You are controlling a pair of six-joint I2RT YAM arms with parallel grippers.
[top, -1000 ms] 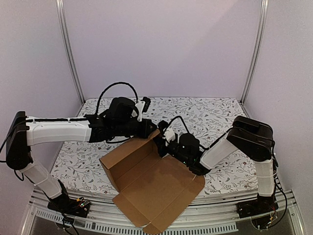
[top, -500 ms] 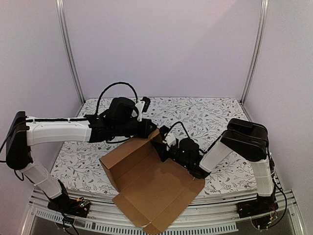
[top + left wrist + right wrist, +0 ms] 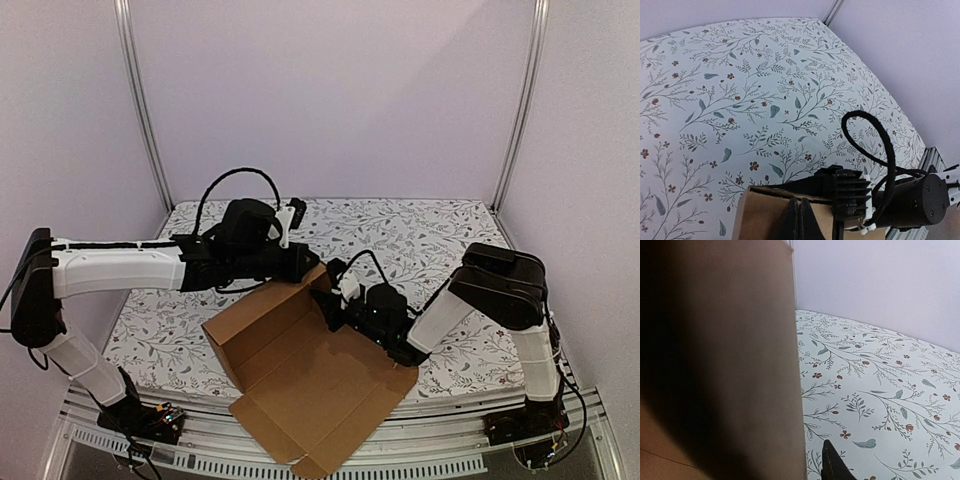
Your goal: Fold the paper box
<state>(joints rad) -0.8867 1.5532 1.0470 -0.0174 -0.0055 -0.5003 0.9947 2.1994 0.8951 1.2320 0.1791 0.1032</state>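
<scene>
The paper box (image 3: 320, 380) is a brown cardboard sheet lying half folded at the table's near edge, its back wall raised. My left gripper (image 3: 314, 268) is at that wall's top right corner. In the left wrist view its dark fingers (image 3: 800, 220) are shut together and lie against the cardboard (image 3: 765, 220). My right gripper (image 3: 335, 288) is at the box's right end, just below the left one. In the right wrist view a cardboard flap (image 3: 740, 365) fills the left half. One finger (image 3: 832, 465) stands apart to the right of the flap's edge; the other finger is hidden behind it.
The table carries a white cloth with a floral print (image 3: 430, 235). Metal frame posts (image 3: 140, 110) stand at the back corners and pale walls close in the sides. The box's front flap overhangs the near rail (image 3: 320, 462).
The right arm's elbow and wrist have shifted a little to the left, towards the box's right end. The left arm and the box's raised wall stay almost where they were.
</scene>
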